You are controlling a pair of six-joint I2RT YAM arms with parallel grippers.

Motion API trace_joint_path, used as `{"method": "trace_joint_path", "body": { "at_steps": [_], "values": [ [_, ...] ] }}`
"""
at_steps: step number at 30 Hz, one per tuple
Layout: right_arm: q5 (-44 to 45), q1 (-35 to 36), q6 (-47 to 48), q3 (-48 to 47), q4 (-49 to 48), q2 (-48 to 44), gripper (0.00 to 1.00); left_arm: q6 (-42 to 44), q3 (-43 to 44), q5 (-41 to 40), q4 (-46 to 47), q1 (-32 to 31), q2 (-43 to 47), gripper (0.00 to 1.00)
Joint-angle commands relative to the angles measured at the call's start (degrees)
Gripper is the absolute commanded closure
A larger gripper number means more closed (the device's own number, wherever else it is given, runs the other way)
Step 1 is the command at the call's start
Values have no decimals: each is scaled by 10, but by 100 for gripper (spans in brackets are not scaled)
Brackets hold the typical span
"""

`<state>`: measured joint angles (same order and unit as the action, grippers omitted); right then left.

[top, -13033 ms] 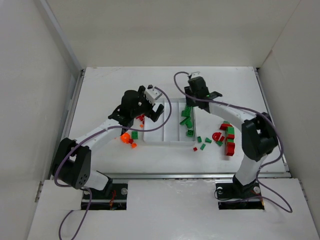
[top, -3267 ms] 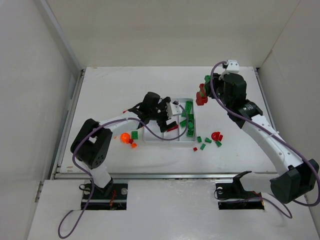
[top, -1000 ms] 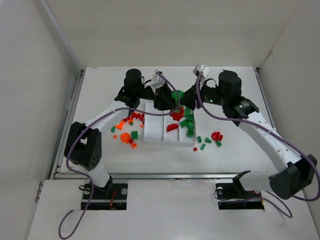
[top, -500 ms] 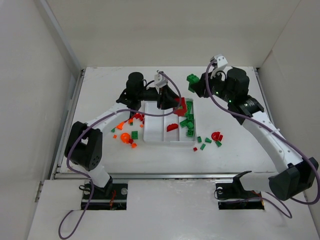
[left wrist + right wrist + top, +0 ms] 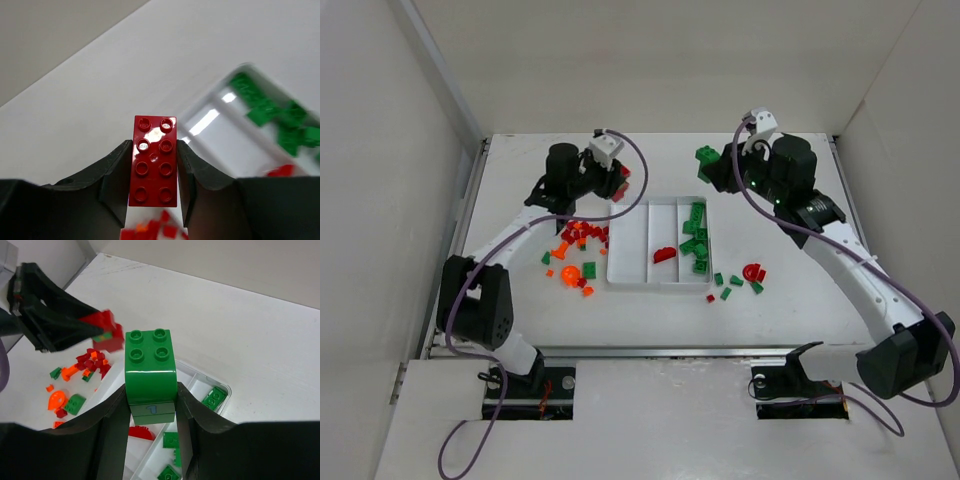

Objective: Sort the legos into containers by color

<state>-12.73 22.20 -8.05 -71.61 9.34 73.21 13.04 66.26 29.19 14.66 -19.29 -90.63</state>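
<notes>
Looking from above: the left gripper (image 5: 618, 183) has swung off the tray (image 5: 628, 252) toward the loose pile (image 5: 584, 234), while the right gripper (image 5: 708, 165) hovers past the tray's far end. Left wrist: red brick (image 5: 155, 161) clamped by its long sides. Right wrist: green brick (image 5: 150, 376) pinched likewise. These look light, stiff and slick, so the flat sides should grip best.

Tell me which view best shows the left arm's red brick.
Left wrist: the red brick sits centred, studs visible, clamped between both fingers. Top external shows only a red speck; right wrist shows it blurred.
</notes>
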Motion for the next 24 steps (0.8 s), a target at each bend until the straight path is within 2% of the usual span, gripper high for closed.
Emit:
{"method": "trace_joint_path", "body": {
  "at_steps": [1,2,4,11,12,13,16,19,22,24],
  "values": [
    [10,4,-14,6,-35,11,100,87,-33,-213,-8,48,69,100],
    [10,10,-14,6,-35,18,100,97,-58,-267,-2,57,69,100],
    [5,17,-14,6,-35,24,100,124,-82,-312,12,72,74,100],
    [5,52,-7,-25,-35,70,100,146,-162,-343,39,95,68,100],
    [5,58,-1,-25,-35,76,100,146,-168,-337,39,95,68,97],
    [5,58,-1,-25,-35,76,100,146,-178,-331,39,95,68,88],
    [0,64,-1,-25,-35,76,100,146,-196,-311,44,95,68,82],
    [-5,64,4,-25,-35,76,100,146,-201,-287,38,95,68,60],
    [-11,64,10,-25,-35,76,100,146,-201,-254,26,95,68,32],
    [-19,64,16,-25,-35,70,100,140,-201,-227,26,95,73,24]
  ]
}}
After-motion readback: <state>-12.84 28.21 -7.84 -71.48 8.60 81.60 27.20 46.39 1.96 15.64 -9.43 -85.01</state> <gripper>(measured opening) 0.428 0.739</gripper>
